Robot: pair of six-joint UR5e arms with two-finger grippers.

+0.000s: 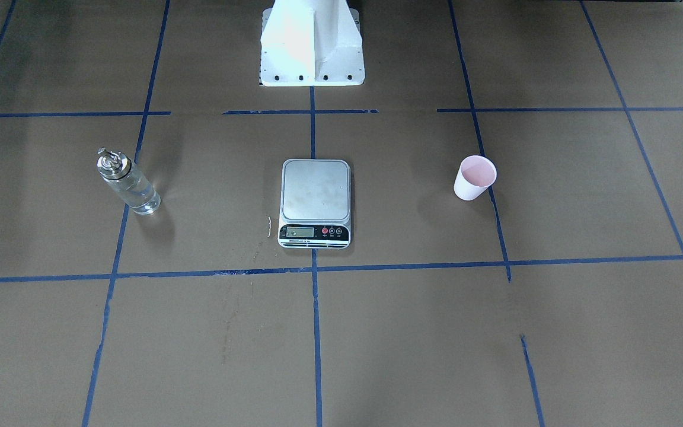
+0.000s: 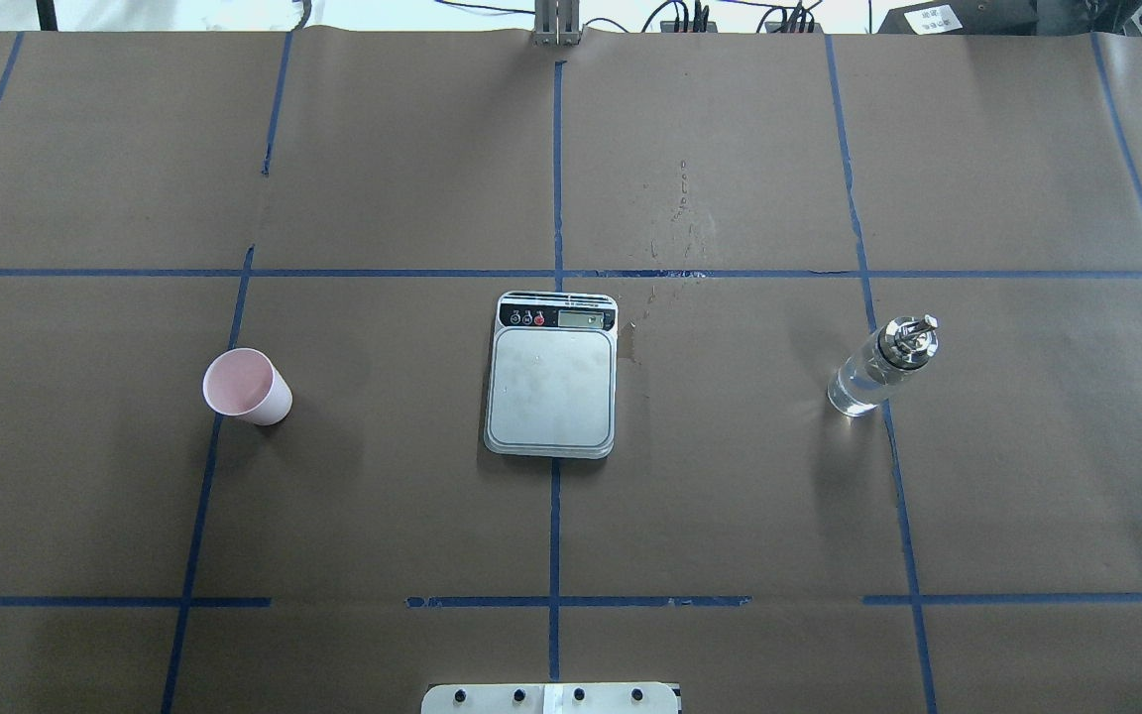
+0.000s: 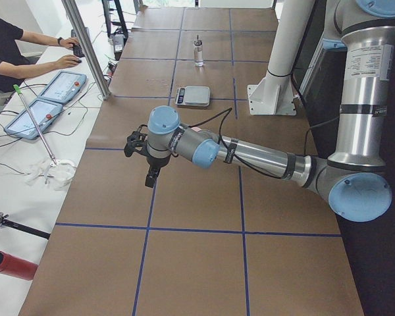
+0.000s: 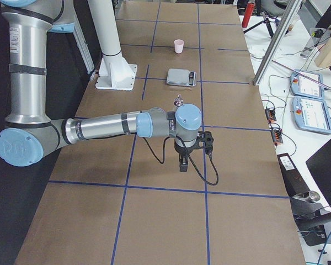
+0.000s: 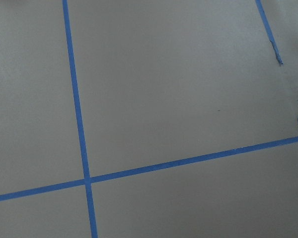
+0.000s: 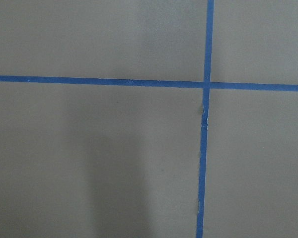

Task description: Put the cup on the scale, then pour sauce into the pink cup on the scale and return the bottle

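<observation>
i'm seeing cup (image 2: pixel 247 387) sitting upright on table (image 2: pixel 730 496), well robot-left of scale (image 2: pixel 552 382), bottle (image 2: pixel 878 367) standing well robot-right of it. left pincer (image 3: pixel 149 178), right pincer (image 4: pixel 183 162) hanging over table; both wide open.

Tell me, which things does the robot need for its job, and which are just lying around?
For the job:
- pink cup
- scale
- bottle, with the clear sauce inside

Just lying about:
- blue tape lines
- white robot stand
- tablets on the side bench
- red tube
</observation>
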